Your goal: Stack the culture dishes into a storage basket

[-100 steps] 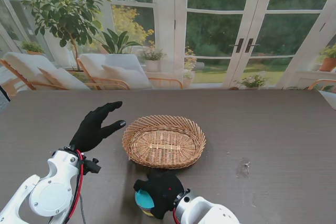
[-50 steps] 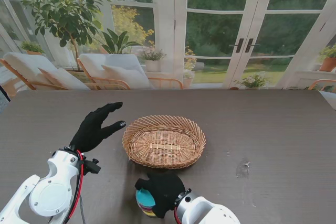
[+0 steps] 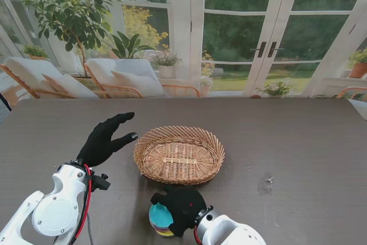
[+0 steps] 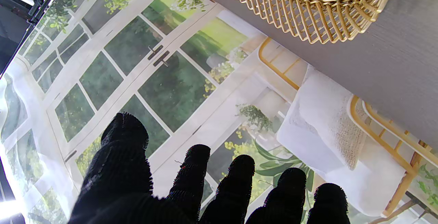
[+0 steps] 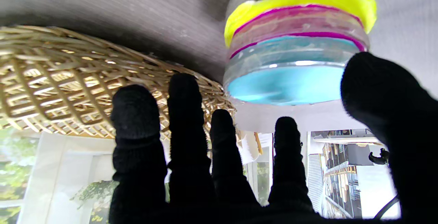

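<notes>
- Right wrist view: showing stacked dishes [image 5: 294, 46] standing on worktop [image 5: 119, 15] beside basket [image 5: 85, 90].
- Right hand [image 5: 260, 155] hovering, fingers [image 5: 186, 114] spread, gripping nothing.
- Left hand [image 3: 103, 139] waiting, empty, fingers apart.
- Likely light, slippery, topple-prone; gripping stack's sides low.

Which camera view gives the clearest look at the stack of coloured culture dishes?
The right wrist view: the stack of clear round culture dishes fills it, showing blue, magenta and yellow layers. The stand view catches most of its blue top and some of the layers below beside the black-gloved right hand. The left wrist view misses it.

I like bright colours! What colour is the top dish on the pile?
The top dish is light blue, seen best from the right wrist.
</notes>
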Available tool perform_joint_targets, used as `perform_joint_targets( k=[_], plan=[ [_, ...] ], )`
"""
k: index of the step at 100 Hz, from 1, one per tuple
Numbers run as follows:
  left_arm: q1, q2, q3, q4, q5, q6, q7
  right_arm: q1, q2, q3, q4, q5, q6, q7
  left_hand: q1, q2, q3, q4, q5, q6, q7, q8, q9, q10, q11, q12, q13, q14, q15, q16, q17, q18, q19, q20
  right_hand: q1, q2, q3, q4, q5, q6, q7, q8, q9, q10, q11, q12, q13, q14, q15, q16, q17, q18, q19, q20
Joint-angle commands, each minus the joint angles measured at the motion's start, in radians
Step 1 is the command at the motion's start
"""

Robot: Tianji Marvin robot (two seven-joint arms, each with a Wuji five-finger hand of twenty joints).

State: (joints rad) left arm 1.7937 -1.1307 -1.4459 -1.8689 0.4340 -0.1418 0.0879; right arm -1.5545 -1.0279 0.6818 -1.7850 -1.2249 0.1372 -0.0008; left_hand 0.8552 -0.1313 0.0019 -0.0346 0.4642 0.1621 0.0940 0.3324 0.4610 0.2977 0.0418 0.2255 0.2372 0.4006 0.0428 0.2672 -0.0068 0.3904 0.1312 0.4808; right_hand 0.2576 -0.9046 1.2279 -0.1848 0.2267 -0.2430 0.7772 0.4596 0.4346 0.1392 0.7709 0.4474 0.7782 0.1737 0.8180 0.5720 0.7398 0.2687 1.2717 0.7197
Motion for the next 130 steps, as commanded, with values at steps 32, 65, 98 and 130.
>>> perform_joint_targets(
  k=[32,65,98,130],
  plan=[
    [-0.002,0.0,-0.004,0.007,-0.001,-0.008,-0.027,-0.073,0.01,0.07,-0.134,-0.036,-0.076,0.099,0.031,0.057,-0.016,0.027,0.0,-0.016,-0.007,-0.004,-0.024,-0.004,-0.004,0.008,0.001,-0.004,0.005,0.007,-0.019,-0.005,-0.015,0.009,-0.082,0.046,-0.115,0.016,0.012,0.029,-0.068,-0.072,-0.061,-0.025,-0.142,-0.091,-0.129,0.09,-0.442,-0.208,-0.387,0.133,-0.323,-0.159],
    [-0.005,-0.001,-0.008,0.017,0.001,-0.01,-0.023,0.02,0.018,0.066,-0.146,0.025,-0.22,0.206,0.034,0.058,-0.015,0.027,0.003,-0.023,-0.006,-0.004,-0.022,-0.004,-0.003,0.008,0.001,-0.004,0.005,0.007,-0.017,-0.005,-0.015,0.009,-0.091,0.023,-0.122,0.005,0.072,0.002,-0.116,-0.101,-0.027,-0.048,-0.206,-0.143,-0.145,0.105,-0.596,-0.278,-0.39,0.176,-0.471,-0.227],
    [0.001,-0.002,-0.013,0.015,0.004,-0.016,-0.017,0.099,0.026,0.013,-0.063,0.006,-0.299,0.169,0.035,0.06,-0.016,0.027,0.007,-0.027,-0.004,-0.003,-0.021,-0.002,-0.003,0.008,0.002,-0.002,0.005,0.007,-0.016,-0.002,-0.014,0.01,-0.071,-0.064,-0.064,-0.007,0.153,-0.03,-0.098,-0.094,0.037,-0.073,-0.189,-0.132,-0.079,0.1,-0.575,-0.264,-0.32,0.194,-0.435,-0.207],
    [-0.005,-0.003,-0.012,0.027,-0.007,-0.025,-0.015,0.116,0.033,-0.029,-0.039,-0.054,-0.288,0.134,0.036,0.061,-0.016,0.027,0.009,-0.028,-0.003,-0.003,-0.021,-0.001,-0.003,0.008,0.002,-0.001,0.005,0.007,-0.017,-0.003,-0.015,0.009,-0.069,-0.098,-0.046,-0.012,0.15,-0.059,-0.106,-0.102,0.06,-0.087,-0.19,-0.124,-0.047,0.1,-0.565,-0.255,-0.313,0.229,-0.428,-0.209]
  ],
)
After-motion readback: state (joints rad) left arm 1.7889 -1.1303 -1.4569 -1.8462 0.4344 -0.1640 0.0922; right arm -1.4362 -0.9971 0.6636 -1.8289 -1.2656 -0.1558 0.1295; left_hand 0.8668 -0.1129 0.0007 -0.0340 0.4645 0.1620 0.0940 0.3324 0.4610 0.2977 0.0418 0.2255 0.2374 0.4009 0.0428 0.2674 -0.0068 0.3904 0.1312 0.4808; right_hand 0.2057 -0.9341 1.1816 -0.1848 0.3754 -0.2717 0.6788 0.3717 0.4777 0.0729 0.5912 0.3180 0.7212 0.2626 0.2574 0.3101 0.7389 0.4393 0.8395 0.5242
